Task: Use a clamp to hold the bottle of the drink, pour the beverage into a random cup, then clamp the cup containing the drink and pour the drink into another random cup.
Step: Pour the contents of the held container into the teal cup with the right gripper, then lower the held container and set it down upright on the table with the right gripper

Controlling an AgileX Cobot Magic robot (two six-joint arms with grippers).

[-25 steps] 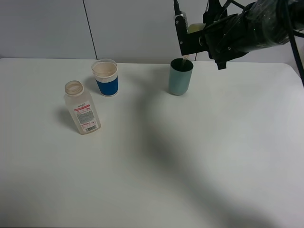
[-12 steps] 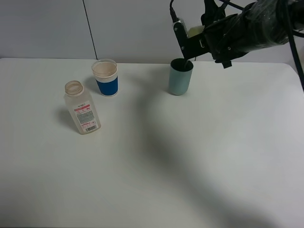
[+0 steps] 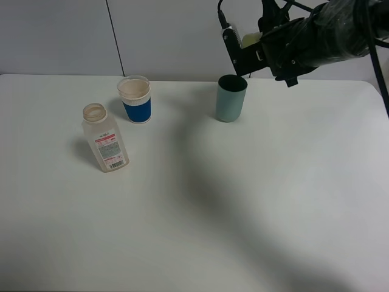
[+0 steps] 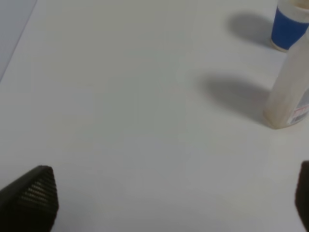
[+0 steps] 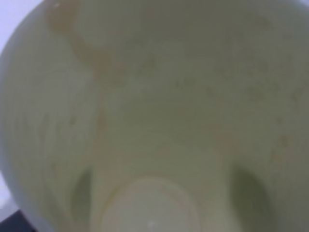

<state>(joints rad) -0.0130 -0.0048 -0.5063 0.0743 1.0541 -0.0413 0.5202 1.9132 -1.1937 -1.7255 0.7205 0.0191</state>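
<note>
My right gripper (image 3: pixel 244 52) is shut on a pale yellow cup (image 3: pixel 250 40) and holds it tipped on its side just above and behind the rim of the teal cup (image 3: pixel 231 97). The right wrist view is filled by the yellow cup's inside (image 5: pixel 154 116), streaked with drink residue. The uncapped clear bottle (image 3: pixel 104 141) with a red and white label stands at the left. A blue and white paper cup (image 3: pixel 135 99) stands behind it. My left gripper (image 4: pixel 169 208) is open and empty, short of the bottle (image 4: pixel 289 92) and blue cup (image 4: pixel 289 24). The left arm is out of the high view.
The white table (image 3: pixel 200 207) ends at a pale wall behind the cups. The right arm's dark body (image 3: pixel 328 33) and cables hang over the back right corner.
The thin stream from the yellow cup into the teal cup, seen a second ago, has stopped. My right gripper has turned slightly. The bottle and blue cup have not moved.
</note>
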